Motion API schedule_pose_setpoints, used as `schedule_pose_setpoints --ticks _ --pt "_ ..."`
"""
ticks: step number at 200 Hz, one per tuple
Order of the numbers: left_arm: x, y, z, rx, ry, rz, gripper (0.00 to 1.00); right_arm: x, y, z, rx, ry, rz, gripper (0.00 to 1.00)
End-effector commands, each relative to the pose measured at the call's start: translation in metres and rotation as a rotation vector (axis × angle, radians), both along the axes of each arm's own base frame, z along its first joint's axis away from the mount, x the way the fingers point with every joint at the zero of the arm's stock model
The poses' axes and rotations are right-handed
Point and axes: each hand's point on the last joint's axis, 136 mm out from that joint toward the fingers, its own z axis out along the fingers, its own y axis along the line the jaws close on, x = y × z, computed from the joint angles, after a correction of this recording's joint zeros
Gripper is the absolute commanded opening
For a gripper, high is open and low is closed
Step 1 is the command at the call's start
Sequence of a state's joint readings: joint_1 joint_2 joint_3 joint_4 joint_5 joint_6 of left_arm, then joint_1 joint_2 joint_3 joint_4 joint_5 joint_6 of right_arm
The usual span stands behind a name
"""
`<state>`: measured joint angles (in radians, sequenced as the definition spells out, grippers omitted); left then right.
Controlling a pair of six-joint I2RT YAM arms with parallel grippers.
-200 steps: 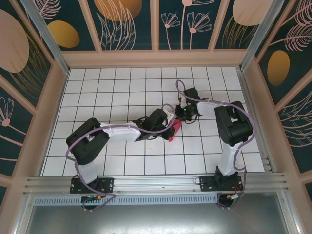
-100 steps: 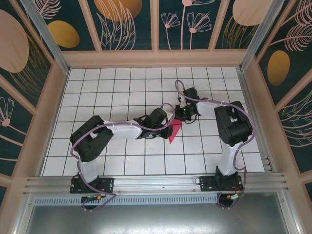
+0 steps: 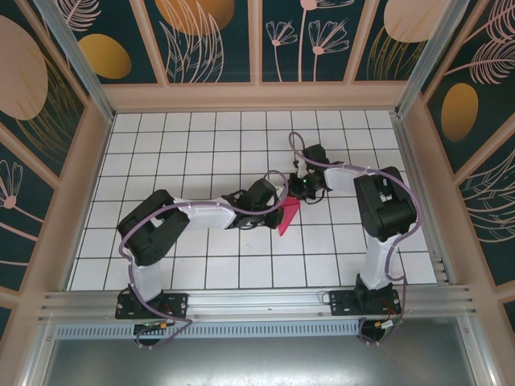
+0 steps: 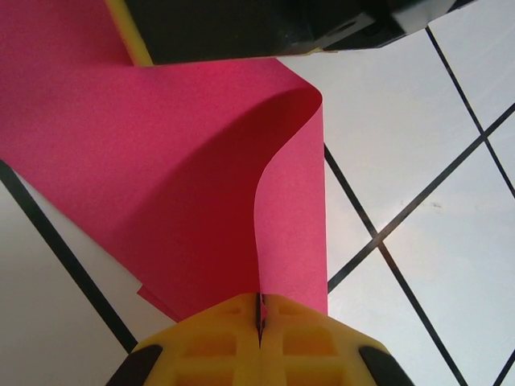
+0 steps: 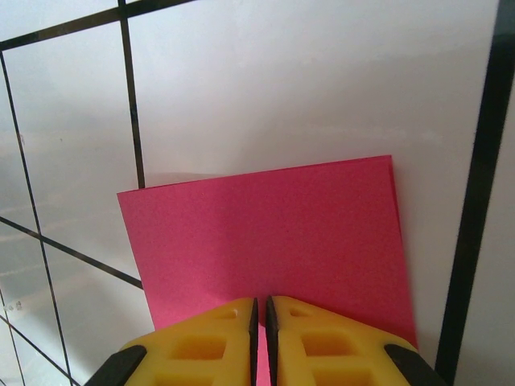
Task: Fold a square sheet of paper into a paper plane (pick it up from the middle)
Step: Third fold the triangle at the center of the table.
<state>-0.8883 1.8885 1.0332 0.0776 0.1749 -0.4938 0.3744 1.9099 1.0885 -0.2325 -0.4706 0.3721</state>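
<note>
Here, the square sheet of paper sits mid-table on the white grid table, between both grippers; the left gripper is clamped on its curling edge; the right gripper is open at a flat edge.

Counted one magenta-pink sheet of paper. Two robot arms were on the rig: the left arm and the right arm. Two grippers were noted, the left gripper and the right gripper, each with two yellow fingers, four in total. There was one white gridded table.
</note>
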Motion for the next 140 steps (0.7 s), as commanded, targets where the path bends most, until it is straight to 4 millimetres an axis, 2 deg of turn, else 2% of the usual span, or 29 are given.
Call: schedule_pose_setpoints --ticks 1,72,140 --pt "0.004 0.001 -0.004 0.005 0.026 0.028 0.03 -0.007 0.0 -0.005 -0.029 0.026 0.011 0.15" --pt "0.006 -0.002 -0.005 -0.009 0.024 0.038 0.04 -0.007 0.001 -0.001 -0.018 0.023 0.009 0.15" --pt "0.006 0.003 -0.015 0.013 0.04 0.063 0.05 -0.009 0.002 -0.002 -0.012 0.027 0.005 0.15"
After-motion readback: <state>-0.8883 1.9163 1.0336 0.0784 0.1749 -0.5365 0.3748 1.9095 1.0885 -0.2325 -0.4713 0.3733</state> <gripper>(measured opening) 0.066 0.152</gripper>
